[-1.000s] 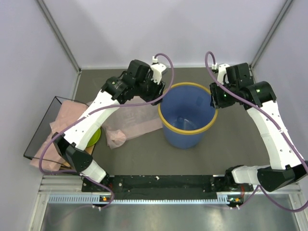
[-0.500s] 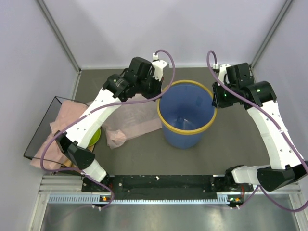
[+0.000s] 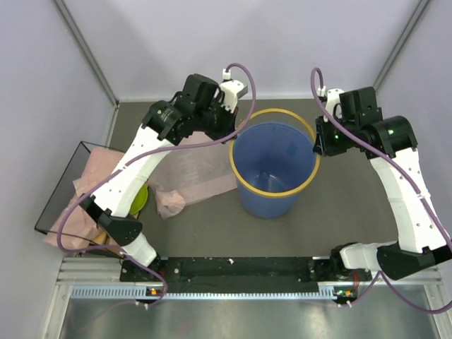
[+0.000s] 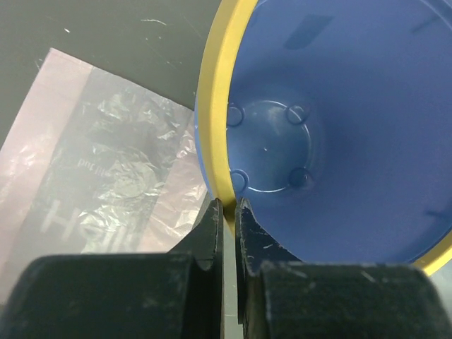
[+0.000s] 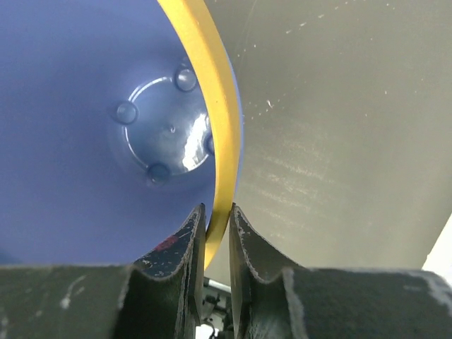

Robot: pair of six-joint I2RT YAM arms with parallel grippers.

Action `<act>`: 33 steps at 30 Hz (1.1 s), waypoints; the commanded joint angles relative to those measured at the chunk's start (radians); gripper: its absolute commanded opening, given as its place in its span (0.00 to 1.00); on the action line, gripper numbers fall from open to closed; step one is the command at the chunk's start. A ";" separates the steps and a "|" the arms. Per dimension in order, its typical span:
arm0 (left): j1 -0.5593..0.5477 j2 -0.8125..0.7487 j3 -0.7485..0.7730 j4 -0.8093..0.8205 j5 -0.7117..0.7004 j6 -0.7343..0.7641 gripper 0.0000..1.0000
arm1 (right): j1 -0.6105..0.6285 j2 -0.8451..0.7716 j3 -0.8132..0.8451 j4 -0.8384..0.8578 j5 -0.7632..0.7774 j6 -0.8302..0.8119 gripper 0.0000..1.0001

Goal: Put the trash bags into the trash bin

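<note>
**Trash bin** (image 3: pixel 272 192): round, blue, with a yellow rim ring. It stands upright at the centre of the top view, on the dark table (image 3: pixel 353 212). Its inside shows only the bare blue base with four round dimples. Its base touches the table.

**Left gripper** (image 3: pixel 236 131): at the bin's left rim, upper centre of the top view. In the left wrist view the gripper (image 4: pixel 227 205) is narrowed to a slit and pinches the yellow rim (image 4: pixel 215 106), one finger inside the bin and one outside.

**Right gripper** (image 3: pixel 318 145): at the bin's right rim. In the right wrist view the gripper (image 5: pixel 217 212) is closed narrowly on the yellow rim (image 5: pixel 212 92), with one finger on each side of the wall.

**Trash bags**: pale pink and translucent, all outside the bin.
- One bag (image 3: pixel 198 173) lies flat on the table just left of the bin, its lower end crumpled. White lettering shows on it in the left wrist view (image 4: pixel 106 169).
- More bags (image 3: pixel 95 169) lie piled in a dark-framed tray (image 3: pixel 56 191) at the left edge.

**Green bowl** (image 3: pixel 139 201): lower left, partly hidden under the left arm, between the tray and the flat bag.
</note>
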State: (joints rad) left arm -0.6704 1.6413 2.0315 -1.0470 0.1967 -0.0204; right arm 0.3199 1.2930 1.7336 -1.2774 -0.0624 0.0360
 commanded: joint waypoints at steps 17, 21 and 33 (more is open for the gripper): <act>0.008 -0.055 0.009 -0.087 0.406 0.051 0.00 | -0.004 -0.011 0.103 -0.057 -0.511 -0.102 0.00; 0.006 -0.083 -0.036 -0.055 0.420 0.073 0.00 | -0.004 -0.006 0.046 -0.048 -0.393 -0.143 0.00; 0.367 -0.201 -0.197 0.459 0.597 -0.130 0.67 | -0.005 -0.132 -0.052 0.219 -0.431 -0.358 0.00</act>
State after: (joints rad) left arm -0.4591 1.4635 1.8381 -0.9020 0.7723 -0.0368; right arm 0.3077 1.2140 1.6924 -1.2072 -0.4320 -0.2443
